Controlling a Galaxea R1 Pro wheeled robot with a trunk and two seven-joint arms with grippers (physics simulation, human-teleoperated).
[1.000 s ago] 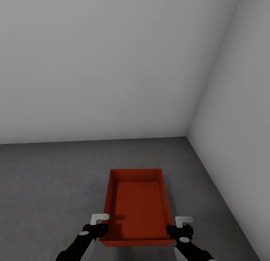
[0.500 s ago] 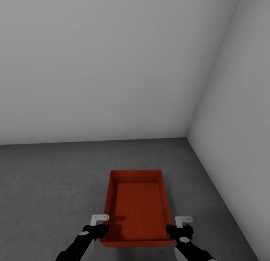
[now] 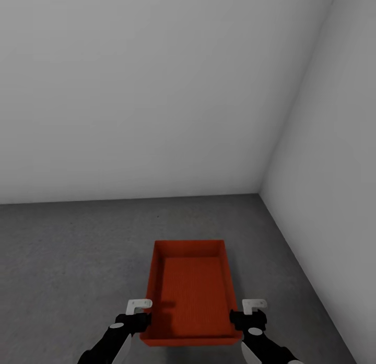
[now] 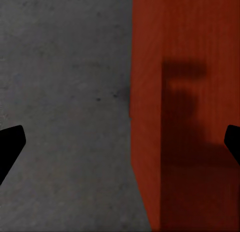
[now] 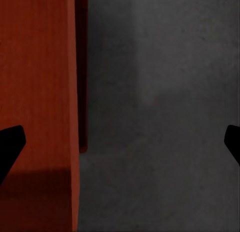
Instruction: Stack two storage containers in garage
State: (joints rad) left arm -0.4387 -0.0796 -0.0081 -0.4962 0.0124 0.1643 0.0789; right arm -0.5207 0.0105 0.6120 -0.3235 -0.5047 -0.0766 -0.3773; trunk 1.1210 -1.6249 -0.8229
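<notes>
Head: orange-red storage container (image 3: pixel 190 293) stacked on another on the grey floor (image 3: pixel 68 249) near the white wall (image 3: pixel 156 92) corner — left gripper (image 3: pixel 140 313) and right gripper (image 3: pixel 251 313) flank its near end | Left wrist: fingers (image 4: pixel 10 144) spread wide, straddling the container's side wall, gripping nothing | Right wrist: fingers (image 5: pixel 10 144) likewise wide apart, empty.

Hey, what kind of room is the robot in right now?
Most likely a garage or a bare utility room: a dark grey concrete floor, plain white walls meeting in a corner, and no furniture in view, just two stacked orange-red storage containers between the grippers.
</notes>
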